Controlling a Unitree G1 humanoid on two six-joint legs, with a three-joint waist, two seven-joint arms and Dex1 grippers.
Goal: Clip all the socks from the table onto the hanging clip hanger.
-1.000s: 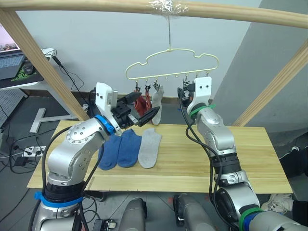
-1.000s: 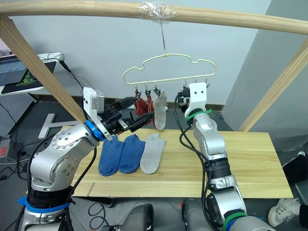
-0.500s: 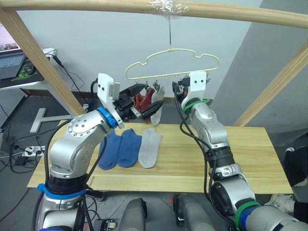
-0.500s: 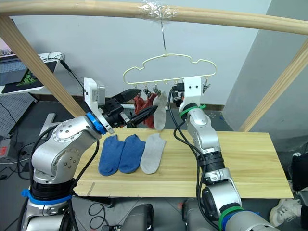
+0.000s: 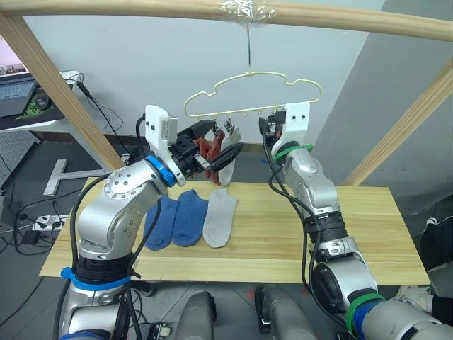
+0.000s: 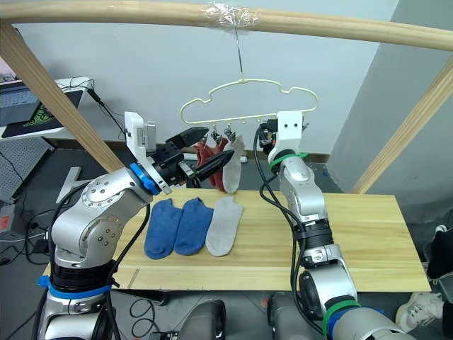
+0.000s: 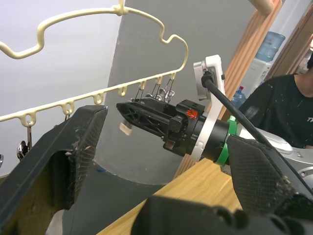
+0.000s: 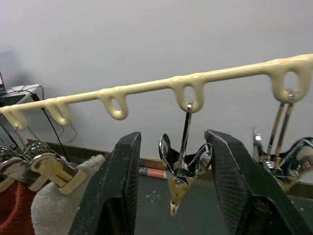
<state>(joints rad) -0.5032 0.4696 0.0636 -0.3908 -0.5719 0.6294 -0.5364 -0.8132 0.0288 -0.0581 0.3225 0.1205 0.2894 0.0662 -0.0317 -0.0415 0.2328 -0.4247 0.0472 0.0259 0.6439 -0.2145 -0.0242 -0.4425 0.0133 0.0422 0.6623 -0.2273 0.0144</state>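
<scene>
The pale-yellow clip hanger (image 5: 251, 92) hangs from tape on the top pole. Two rust red socks (image 5: 206, 150) and a light grey sock (image 6: 235, 168) hang from its left clips. Two blue socks (image 5: 175, 219) and one grey sock (image 5: 221, 217) lie side by side on the table (image 5: 318, 241). My left gripper (image 5: 216, 144) is open and empty right in front of the hanging socks. My right gripper (image 8: 175, 139) is open, its fingers on either side of an empty metal clip (image 8: 179, 172) under the hanger's bar.
A thick wooden pole frame (image 5: 141, 8) spans the top, with slanted legs at both sides. A desk with a laptop (image 5: 18, 92) stands at far left. A person in a black shirt (image 7: 283, 112) sits beyond the table's right end.
My left gripper has risen slightly, staying level with the hanging socks. The right wrist has lifted slightly toward the hanger's bar.
</scene>
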